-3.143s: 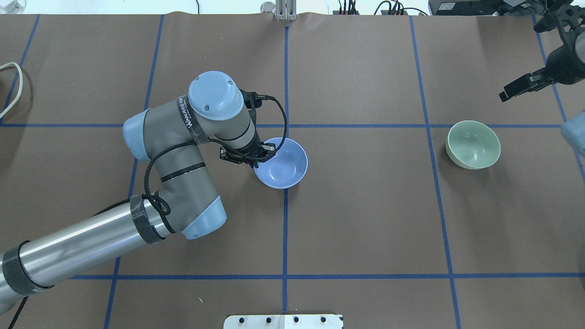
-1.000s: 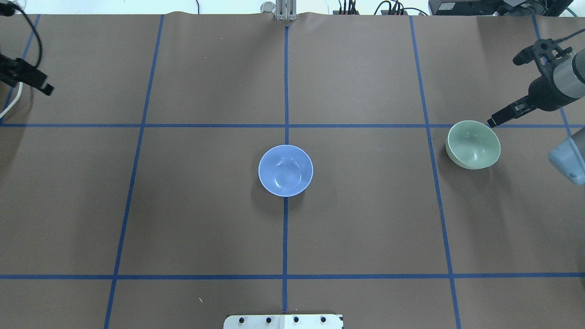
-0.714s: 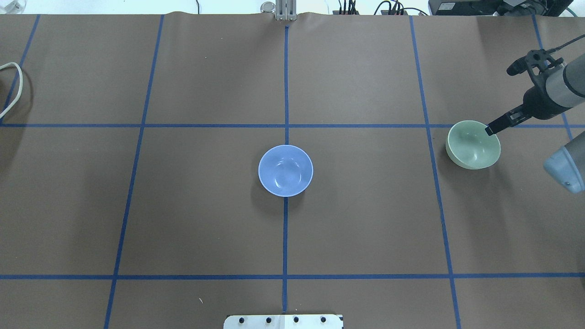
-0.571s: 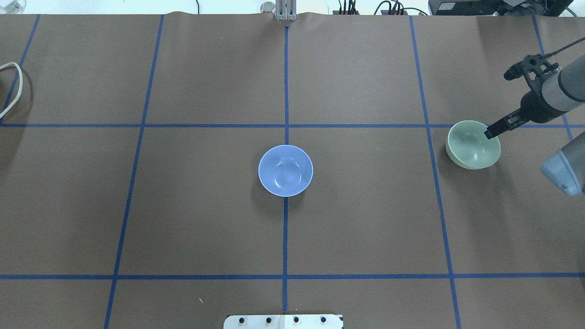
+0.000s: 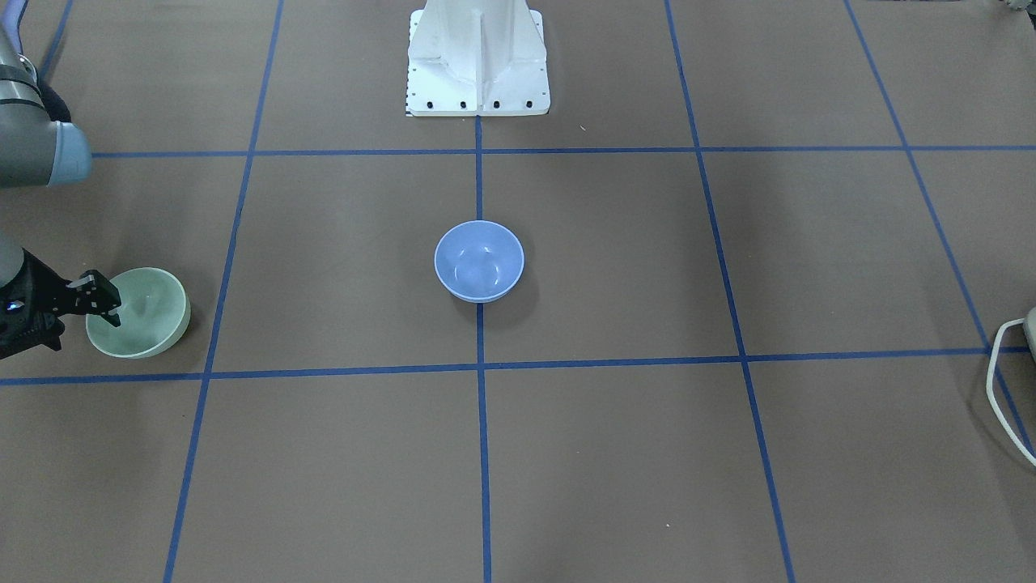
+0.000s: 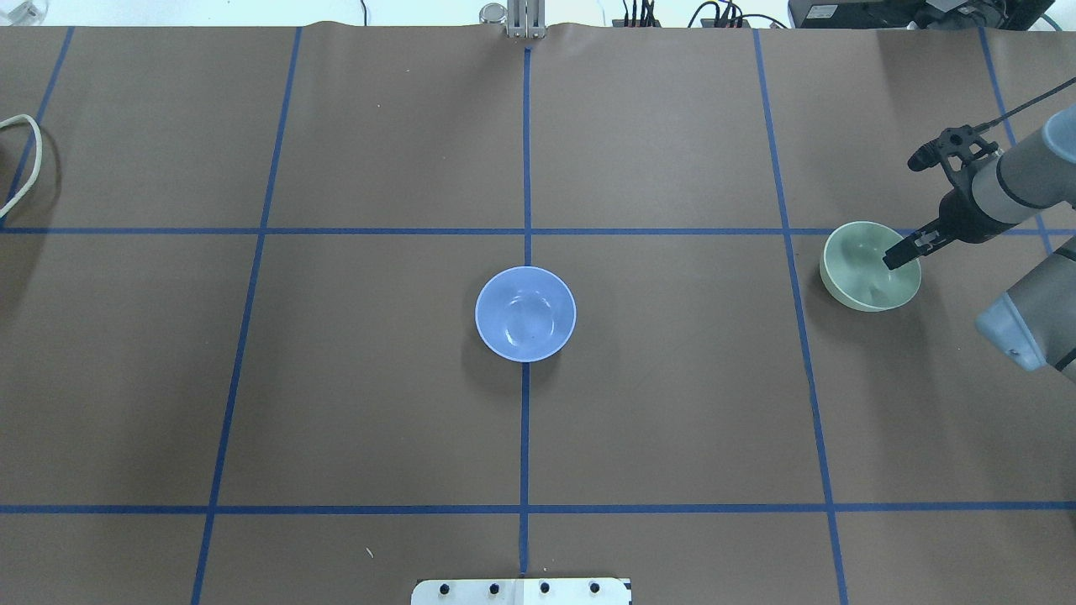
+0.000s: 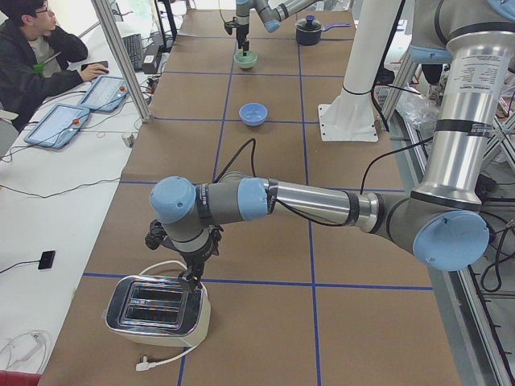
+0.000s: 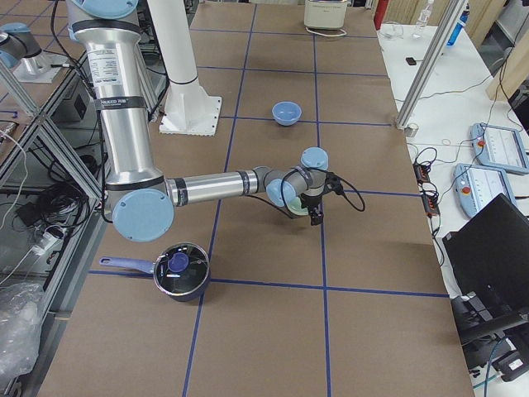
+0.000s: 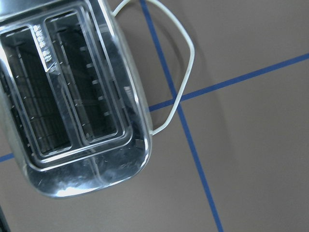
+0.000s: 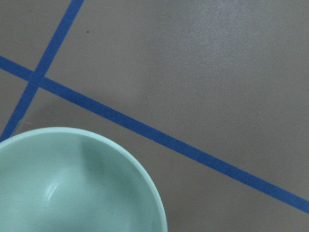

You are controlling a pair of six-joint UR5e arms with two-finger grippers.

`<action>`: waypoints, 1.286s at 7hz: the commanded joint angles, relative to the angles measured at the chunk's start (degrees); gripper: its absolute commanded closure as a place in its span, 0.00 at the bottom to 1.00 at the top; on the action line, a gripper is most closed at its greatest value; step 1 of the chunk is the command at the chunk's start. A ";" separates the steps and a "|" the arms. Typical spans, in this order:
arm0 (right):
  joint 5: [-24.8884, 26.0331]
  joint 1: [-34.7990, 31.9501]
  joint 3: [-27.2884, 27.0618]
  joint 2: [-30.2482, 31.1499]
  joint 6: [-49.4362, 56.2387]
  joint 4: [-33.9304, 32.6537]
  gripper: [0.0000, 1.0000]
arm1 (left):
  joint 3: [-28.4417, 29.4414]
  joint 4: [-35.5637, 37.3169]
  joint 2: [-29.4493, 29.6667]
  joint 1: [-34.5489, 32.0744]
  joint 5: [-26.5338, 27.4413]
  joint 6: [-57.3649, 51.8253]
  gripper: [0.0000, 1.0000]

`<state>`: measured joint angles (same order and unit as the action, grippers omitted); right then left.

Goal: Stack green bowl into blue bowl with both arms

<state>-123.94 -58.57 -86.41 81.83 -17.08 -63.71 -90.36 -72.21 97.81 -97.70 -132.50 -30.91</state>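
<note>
**Stage: grasp of the second bowl; stacking not yet begun.** The blue bowl (image 6: pixel 525 313) stands upright and empty on the centre tape line of the desk (image 6: pixel 672 403). The green bowl (image 6: pixel 864 270) rests on the desk well apart, on the robot's right. By this reading you have the whole transfer left: close, lift, carry across, lower in.

Your right arm (image 6: pixel 1021 176) reaches in from the edge, its wrist sloping down. The right claw (image 5: pixel 81 330) is spread astride the green bowl's outer rim, with one finger (image 6: pixel 896 257) inside the bowl (nothing is gripped yet).

Your left arm (image 7: pixel 322 205) is held raised. The left claw (image 7: pixel 191 277) points down over a toaster (image 9: pixel 72 96), and you cannot tell how far it is open.
</note>
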 commanded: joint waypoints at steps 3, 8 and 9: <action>-4.72 0.03 0.36 -0.96 -0.58 0.26 1.00 | -0.08 -0.39 -1.48 -0.12 0.04 0.33 0.02; -9.83 0.72 -4.19 -11.58 -28.55 0.26 1.00 | -2.18 -1.79 -5.42 -0.12 -0.48 8.17 0.02; -9.22 3.69 -6.64 -13.52 -36.11 0.26 1.00 | -5.67 -2.14 -8.04 -0.12 -0.22 14.85 0.02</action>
<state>-133.50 -57.54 -90.34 70.99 -43.92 -63.38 -92.86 -74.03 92.35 -97.82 -132.85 -23.29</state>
